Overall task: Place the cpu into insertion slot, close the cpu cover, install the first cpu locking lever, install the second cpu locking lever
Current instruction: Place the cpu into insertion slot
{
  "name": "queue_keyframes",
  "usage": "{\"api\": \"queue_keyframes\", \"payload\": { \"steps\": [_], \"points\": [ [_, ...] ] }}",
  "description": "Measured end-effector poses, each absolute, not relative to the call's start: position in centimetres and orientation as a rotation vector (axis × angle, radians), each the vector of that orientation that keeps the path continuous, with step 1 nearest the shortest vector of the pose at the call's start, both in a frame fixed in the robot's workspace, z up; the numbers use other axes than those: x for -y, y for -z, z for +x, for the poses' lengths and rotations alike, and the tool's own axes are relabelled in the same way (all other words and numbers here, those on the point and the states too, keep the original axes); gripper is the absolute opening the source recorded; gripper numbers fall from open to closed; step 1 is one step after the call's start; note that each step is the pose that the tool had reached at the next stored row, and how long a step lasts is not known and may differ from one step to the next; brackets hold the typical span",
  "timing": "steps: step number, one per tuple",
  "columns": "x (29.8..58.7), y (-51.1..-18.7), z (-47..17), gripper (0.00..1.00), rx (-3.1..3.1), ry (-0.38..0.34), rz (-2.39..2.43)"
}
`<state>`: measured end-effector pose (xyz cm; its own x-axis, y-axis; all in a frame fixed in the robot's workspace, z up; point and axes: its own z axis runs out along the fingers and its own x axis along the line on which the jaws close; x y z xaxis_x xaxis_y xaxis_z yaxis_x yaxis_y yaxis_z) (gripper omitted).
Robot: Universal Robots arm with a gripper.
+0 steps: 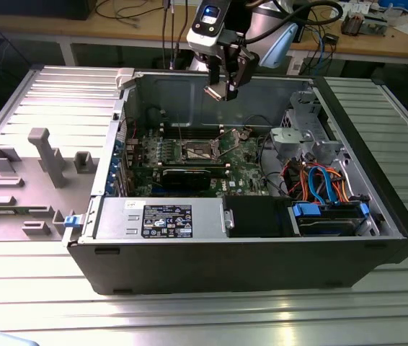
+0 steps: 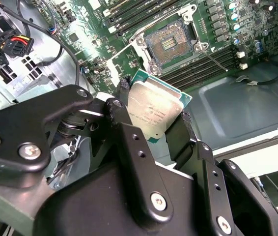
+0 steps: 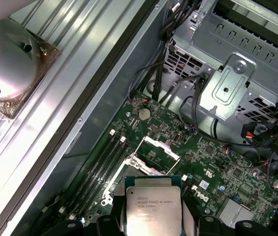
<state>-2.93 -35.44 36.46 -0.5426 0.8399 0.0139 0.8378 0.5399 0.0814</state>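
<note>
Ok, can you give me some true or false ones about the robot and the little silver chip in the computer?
1. The gripper is holding the cpu. True.
2. The cpu sits in the insertion slot. False: the slot is empty, and the cpu is up in the gripper.
3. The computer case is open, so its insides show. True.
4. The cpu's top is bright red. False: it is silver-grey.

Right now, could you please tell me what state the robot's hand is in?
Hand: closed on the small flat square silver-grey cpu, which is not yet in the dark square insertion slot.
</note>
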Motion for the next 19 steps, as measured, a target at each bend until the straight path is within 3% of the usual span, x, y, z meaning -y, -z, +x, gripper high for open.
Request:
{"api": "queue_keyframes", "payload": {
  "steps": [19],
  "points": [
    [35.45, -36.30, -3.24, 0.55, -2.629, -0.119, 1.657]
  ]
}}
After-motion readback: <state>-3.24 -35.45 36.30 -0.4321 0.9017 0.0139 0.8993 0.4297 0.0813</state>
